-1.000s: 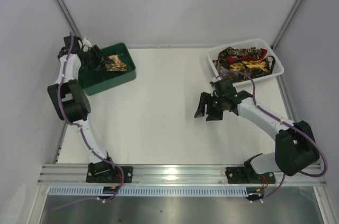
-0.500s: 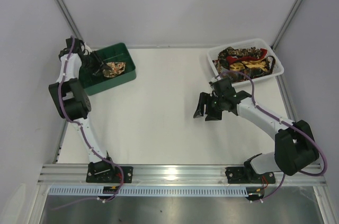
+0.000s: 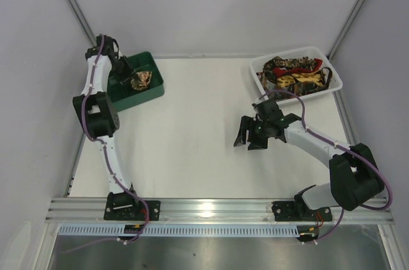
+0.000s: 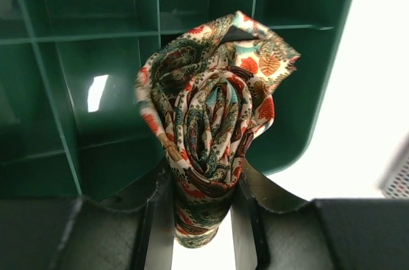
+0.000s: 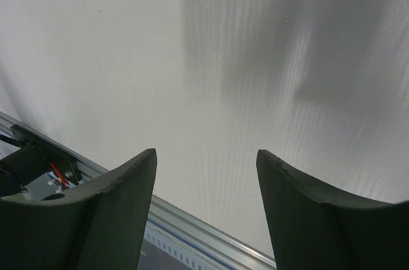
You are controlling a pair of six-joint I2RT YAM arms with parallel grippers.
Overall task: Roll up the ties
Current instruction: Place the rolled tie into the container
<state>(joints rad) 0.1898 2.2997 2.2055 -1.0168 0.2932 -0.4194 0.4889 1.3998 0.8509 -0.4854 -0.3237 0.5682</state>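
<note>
Left arm shifted right, gripper clamping tie

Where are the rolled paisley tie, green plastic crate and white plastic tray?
Rolled paisley fabric tie (image 4: 214,123): left wrist view, spiral's centre.
Green compartmented plastic crate (image 3: 140,97): top view, near wall.
White plastic tray (image 3: 287,54): top view, far rim.

The left hand holds a rolled tie over the green crate.
</note>
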